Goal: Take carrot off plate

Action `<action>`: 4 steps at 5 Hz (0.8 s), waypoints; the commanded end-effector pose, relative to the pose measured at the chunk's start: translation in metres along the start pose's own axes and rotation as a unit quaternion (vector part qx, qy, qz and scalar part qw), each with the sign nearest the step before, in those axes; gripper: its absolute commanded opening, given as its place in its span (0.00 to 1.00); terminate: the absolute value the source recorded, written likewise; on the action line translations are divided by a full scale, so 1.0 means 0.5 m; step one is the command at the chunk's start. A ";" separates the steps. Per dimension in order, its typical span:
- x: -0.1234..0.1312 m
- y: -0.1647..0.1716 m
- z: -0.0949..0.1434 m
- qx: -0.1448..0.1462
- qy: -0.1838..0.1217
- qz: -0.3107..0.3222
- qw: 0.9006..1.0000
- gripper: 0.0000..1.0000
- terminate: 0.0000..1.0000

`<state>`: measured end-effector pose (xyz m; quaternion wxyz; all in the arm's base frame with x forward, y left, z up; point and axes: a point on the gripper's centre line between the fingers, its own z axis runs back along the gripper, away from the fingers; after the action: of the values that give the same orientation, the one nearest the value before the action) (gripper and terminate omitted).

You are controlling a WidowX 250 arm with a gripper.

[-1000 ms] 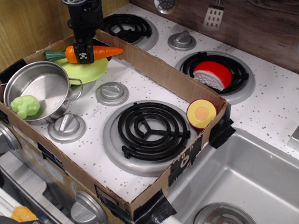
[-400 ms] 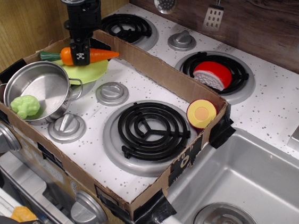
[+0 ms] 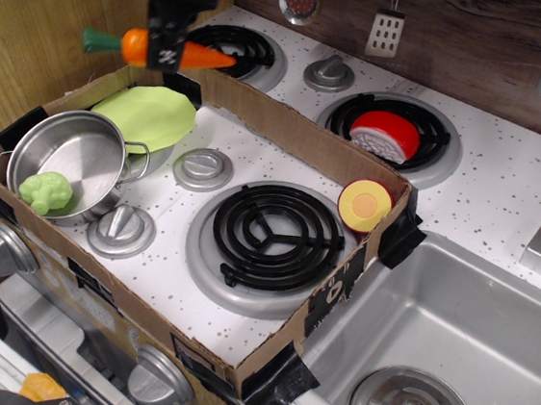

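Carrot (image 3: 165,50) tapered, glossy plastic | clamped in jaws | plate (image 3: 146,115) round, smooth

Light was bright and even, seemingly from overhead; shadows were soft and short. Glare sat on the steel pot (image 3: 67,157) and the sink (image 3: 451,328) wall. The gripper (image 3: 168,49) and carrot (image 3: 156,49) were motion-blurred (edges smeared), while the stove top (image 3: 256,153) was sharp. The lower left corner was dim. No obvious edge distortion.
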<state>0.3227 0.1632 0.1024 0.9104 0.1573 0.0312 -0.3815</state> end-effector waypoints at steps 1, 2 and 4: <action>0.012 -0.060 0.089 0.052 0.010 0.123 0.991 0.00 0.00; 0.019 -0.099 0.075 0.042 -0.001 0.190 0.981 0.00 0.00; 0.066 -0.204 0.085 0.041 0.025 0.379 0.924 0.00 0.00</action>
<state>0.2508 0.0604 0.0927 0.9794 0.2019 -0.0001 0.0021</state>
